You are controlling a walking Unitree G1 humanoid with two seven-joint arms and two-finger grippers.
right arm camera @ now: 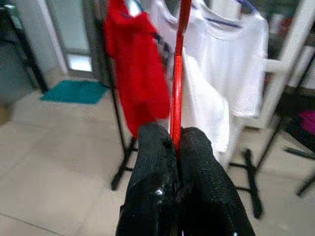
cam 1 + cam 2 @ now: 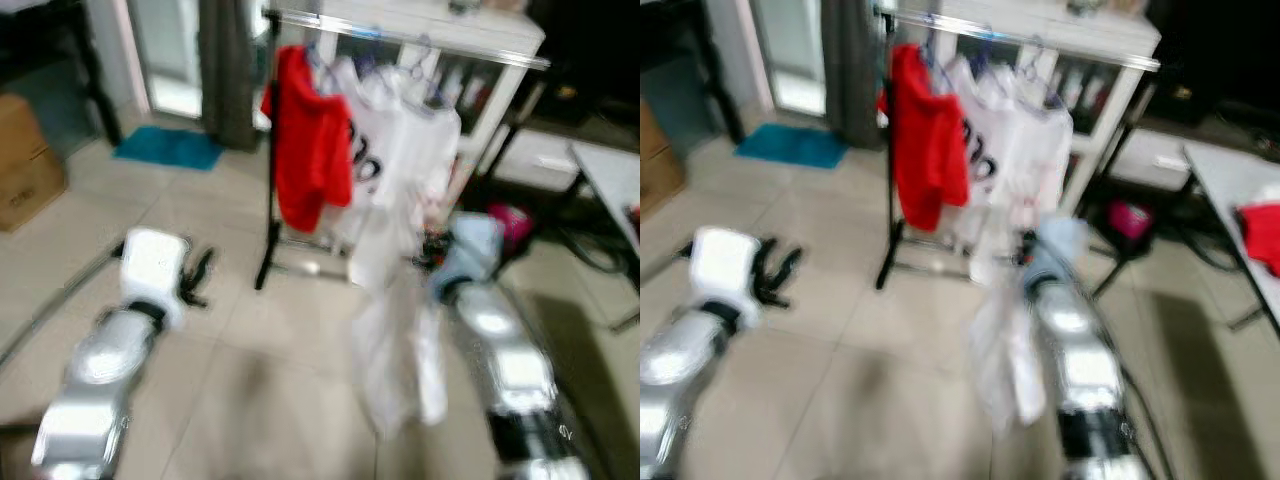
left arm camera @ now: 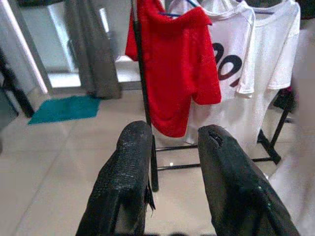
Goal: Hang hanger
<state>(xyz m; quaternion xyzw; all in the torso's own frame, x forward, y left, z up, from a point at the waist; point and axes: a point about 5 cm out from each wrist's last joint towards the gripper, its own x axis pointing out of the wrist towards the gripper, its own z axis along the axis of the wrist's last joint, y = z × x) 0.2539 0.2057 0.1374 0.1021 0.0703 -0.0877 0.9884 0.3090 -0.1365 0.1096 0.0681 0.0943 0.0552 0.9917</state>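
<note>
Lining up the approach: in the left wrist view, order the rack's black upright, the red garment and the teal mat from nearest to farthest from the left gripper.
From the left gripper:
1. Black upright, straight ahead past the fingertips.
2. Red garment, hanging beside the upright on the rack.
3. Teal mat, on the floor off to one side, near the doorway.

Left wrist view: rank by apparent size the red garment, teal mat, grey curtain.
1. red garment, largest in the picture.
2. grey curtain, clearly smaller in area.
3. teal mat, smallest.
The curtain and mat lie farther back than the garment, so true sizes may differ.
</note>
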